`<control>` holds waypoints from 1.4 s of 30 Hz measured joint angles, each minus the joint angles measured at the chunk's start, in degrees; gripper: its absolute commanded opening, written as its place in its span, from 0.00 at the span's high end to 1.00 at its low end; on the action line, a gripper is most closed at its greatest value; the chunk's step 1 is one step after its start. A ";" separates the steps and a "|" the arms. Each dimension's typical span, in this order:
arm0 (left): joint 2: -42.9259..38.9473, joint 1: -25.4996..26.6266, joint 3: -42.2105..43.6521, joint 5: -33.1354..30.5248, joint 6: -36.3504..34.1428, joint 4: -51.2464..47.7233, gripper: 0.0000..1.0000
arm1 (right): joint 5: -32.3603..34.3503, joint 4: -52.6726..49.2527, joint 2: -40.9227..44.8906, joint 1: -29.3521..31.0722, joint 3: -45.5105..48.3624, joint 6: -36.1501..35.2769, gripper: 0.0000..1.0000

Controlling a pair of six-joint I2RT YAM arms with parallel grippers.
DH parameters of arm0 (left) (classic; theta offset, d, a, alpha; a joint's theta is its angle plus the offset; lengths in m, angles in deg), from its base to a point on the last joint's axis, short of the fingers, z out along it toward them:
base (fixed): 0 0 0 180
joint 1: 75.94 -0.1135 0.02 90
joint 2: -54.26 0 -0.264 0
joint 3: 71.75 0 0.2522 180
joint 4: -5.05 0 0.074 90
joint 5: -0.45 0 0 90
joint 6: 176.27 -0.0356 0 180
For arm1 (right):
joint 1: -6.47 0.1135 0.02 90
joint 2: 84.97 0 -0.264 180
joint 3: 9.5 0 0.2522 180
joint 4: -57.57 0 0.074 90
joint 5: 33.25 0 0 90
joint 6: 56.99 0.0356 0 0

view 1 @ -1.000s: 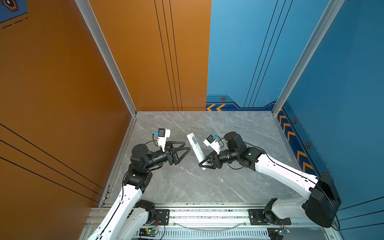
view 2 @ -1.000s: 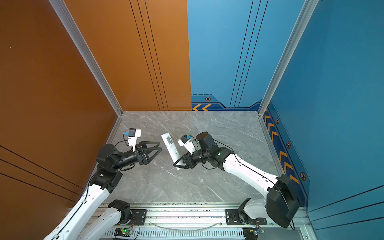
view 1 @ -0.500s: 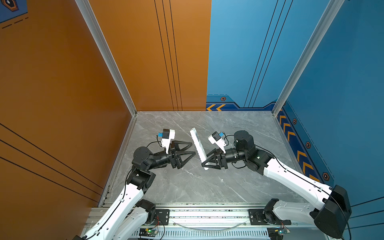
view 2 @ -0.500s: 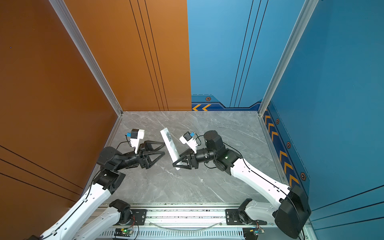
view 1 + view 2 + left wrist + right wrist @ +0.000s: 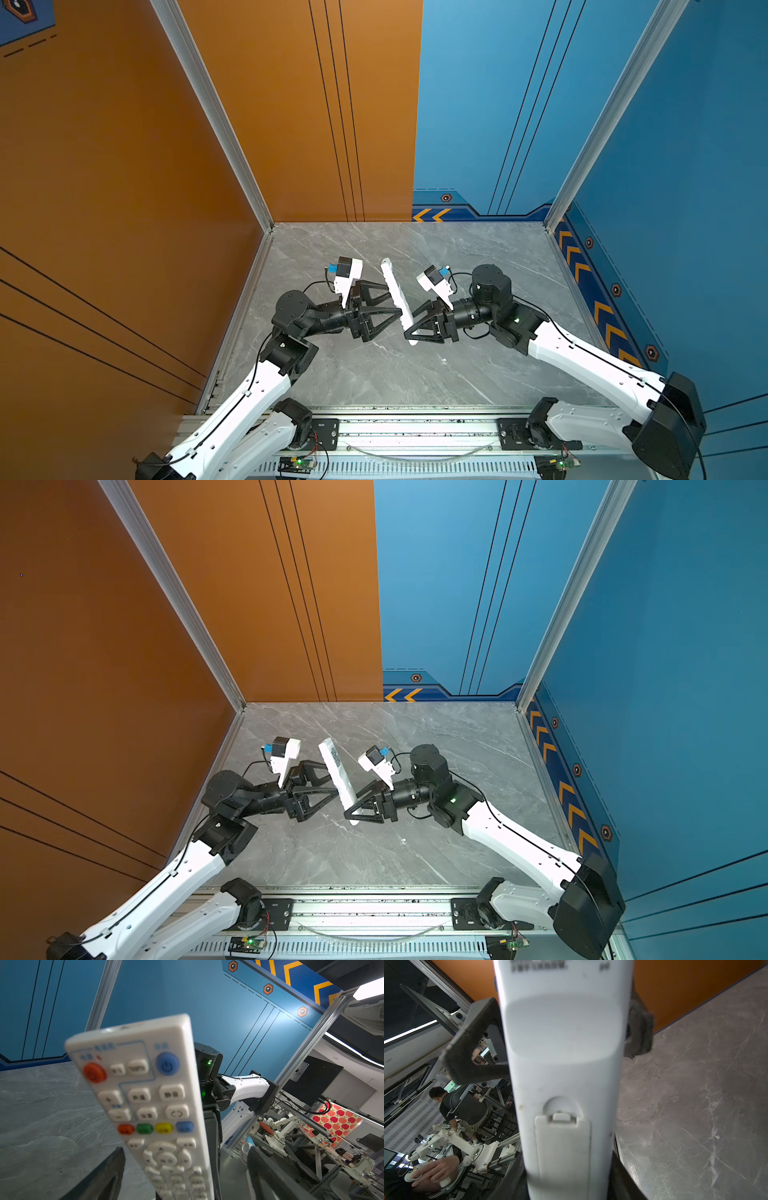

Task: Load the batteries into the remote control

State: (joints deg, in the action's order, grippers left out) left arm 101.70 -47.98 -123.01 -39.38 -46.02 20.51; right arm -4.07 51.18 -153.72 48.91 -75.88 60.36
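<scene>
The white remote control point(image 5: 397, 293) point(image 5: 338, 771) hangs tilted above the table, one end held in my right gripper point(image 5: 411, 326) point(image 5: 352, 806), which is shut on it. The right wrist view shows its plain back point(image 5: 564, 1064) with the small cover plate point(image 5: 562, 1147) in place, and my right gripper point(image 5: 568, 1180) clamping both long edges. My left gripper point(image 5: 395, 302) point(image 5: 332, 785) is open and straddles the remote's middle. The left wrist view shows the button face point(image 5: 149, 1105) between the spread fingers point(image 5: 112, 1167) of my left gripper point(image 5: 186, 1167), with a gap on each side. The batteries are out of view.
The grey marble tabletop point(image 5: 374, 374) lies below both arms. An orange wall point(image 5: 124, 208) closes the left side, and a blue wall closes the right; the back wall is half orange, half blue. An aluminium rail point(image 5: 415, 428) runs along the front edge.
My left gripper has moved right to the remote, and its jaws now stand around it, slightly wider. My right gripper has lifted the remote a little and kept its hold.
</scene>
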 measured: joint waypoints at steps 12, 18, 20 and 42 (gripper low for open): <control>0.07 1.42 -0.15 -1.51 -0.26 0.76 0.31 | -0.70 0.87 0.09 1.03 0.09 0.15 0.89; 0.26 1.42 -0.15 -2.34 -0.11 1.07 0.43 | -0.70 0.90 0.09 1.27 0.09 0.13 0.89; 0.31 1.49 -0.15 -2.45 0.15 1.05 0.47 | -0.70 0.94 0.13 1.40 0.09 -0.11 0.89; 0.76 2.12 -0.26 -2.51 1.79 1.22 0.85 | 1.14 -1.09 0.83 1.27 0.09 -4.63 0.52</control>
State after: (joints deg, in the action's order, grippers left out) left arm 102.47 -45.85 -123.27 -41.89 -44.22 21.73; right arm -2.93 50.09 -152.89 50.18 -75.80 55.73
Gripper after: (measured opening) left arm 0.528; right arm 0.465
